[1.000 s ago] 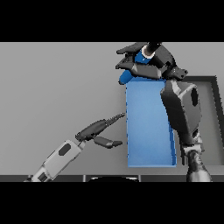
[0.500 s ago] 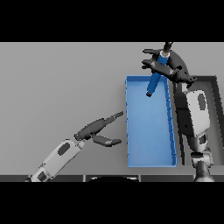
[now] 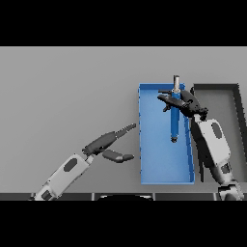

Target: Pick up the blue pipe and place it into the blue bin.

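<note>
Blue pipe (image 3: 174, 116) now swung over blue bin (image 3: 154, 164), right hand (image 3: 185, 103) curled round it; release next. Left hand (image 3: 108, 144) relaxed, empty.

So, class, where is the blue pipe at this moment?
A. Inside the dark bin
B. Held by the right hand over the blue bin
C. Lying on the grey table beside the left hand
B: the right hand grips the blue pipe above the blue bin.

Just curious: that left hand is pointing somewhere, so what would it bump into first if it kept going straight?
Probably the blue bin. The left hand has straight fingers aimed up and right at the bin's near wall, with only bare table between. Its height above the table is unclear.
</note>
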You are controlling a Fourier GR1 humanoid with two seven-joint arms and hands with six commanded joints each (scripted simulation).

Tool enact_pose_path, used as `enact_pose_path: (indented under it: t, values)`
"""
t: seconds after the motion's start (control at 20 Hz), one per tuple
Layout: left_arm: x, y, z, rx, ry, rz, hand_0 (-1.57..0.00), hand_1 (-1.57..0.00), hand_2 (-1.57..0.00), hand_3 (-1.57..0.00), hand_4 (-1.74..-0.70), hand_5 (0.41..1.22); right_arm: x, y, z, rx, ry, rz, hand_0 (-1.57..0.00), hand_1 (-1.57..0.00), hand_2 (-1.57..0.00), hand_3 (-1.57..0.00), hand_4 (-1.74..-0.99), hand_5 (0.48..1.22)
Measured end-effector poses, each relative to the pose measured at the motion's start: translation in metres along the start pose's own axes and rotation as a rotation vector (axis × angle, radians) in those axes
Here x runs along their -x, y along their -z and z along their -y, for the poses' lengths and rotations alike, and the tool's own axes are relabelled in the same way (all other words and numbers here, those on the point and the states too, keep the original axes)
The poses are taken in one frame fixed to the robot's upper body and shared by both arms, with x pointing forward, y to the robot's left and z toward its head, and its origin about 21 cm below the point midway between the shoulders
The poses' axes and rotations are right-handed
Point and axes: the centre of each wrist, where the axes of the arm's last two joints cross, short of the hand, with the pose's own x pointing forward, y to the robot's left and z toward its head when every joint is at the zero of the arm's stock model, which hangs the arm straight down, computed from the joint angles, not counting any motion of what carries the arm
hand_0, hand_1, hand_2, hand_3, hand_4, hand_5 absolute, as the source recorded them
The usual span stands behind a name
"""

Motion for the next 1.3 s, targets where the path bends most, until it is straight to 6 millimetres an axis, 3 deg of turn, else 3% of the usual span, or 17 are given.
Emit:
enact_pose_path:
  t: [0.05, 0.1, 0.2, 0.3, 0.4, 0.6, 0.85, 1.0, 1.3]
  values:
    - [-0.001, 0.001, -0.001, 0.000, -0.001, -0.004, 0.00, 0.00, 0.00, 0.00, -0.89, 0.455, 0.007, 0.003, 0.003, 0.017, 0.000, -0.054, -1.56, -1.46, -1.39, -1.12, -1.547, 1.133]
    - [-0.003, 0.000, 0.000, 0.002, -0.003, -0.003, 0.00, 0.00, 0.00, 0.00, -0.89, 0.453, 0.012, 0.007, 0.004, 0.040, 0.007, -0.111, -1.31, -1.17, -1.11, -0.90, -1.503, 1.150]
    - [0.000, -0.001, 0.000, -0.007, 0.001, -0.020, 0.00, 0.00, 0.00, 0.00, -0.89, 0.453, 0.023, 0.014, 0.003, 0.037, -0.003, -0.219, -0.84, -0.75, -0.71, -0.57, -1.392, 1.176]
    - [-0.001, 0.002, 0.003, 0.002, 0.002, -0.020, 0.00, 0.00, 0.00, 0.00, -0.89, 0.453, 0.022, 0.017, 0.003, 0.040, 0.002, -0.290, -0.53, -0.48, -0.46, -0.37, -1.285, 1.141]
    - [0.000, 0.002, 0.003, 0.003, -0.003, -0.019, 0.00, 0.00, 0.00, 0.00, -0.89, 0.452, 0.026, 0.016, 0.000, -0.006, -0.090, -0.332, -0.34, -0.31, -0.29, -0.23, -1.208, 1.028]
    - [0.001, 0.005, 0.001, 0.002, -0.005, -0.017, 0.00, 0.00, 0.00, 0.00, -0.90, 0.450, 0.034, 0.016, -0.004, 0.023, -0.306, -0.359, -0.14, -0.12, -0.12, -0.10, -1.131, 0.857]
    - [-0.004, 0.006, 0.006, 0.006, -0.015, -0.005, 0.00, 0.00, 0.00, 0.00, -0.91, 0.458, 0.040, 0.020, -0.004, 0.054, -0.354, -0.325, -0.04, -0.04, -0.04, -0.03, -1.124, 0.717]
    - [0.003, 0.002, 0.008, 0.000, -0.014, -0.030, 0.00, 0.00, 0.00, 0.00, -0.92, 0.462, 0.038, 0.020, -0.004, 0.059, -0.346, -0.294, -0.02, -0.02, -0.02, -0.02, -1.119, 0.695]
    - [-0.001, 0.008, 0.002, 0.000, -0.021, -0.018, 0.00, 0.00, 0.00, 0.00, -0.92, 0.467, 0.041, 0.019, -0.001, 0.045, -0.354, -0.295, -0.01, -0.01, -0.01, -0.01, -1.129, 0.674]
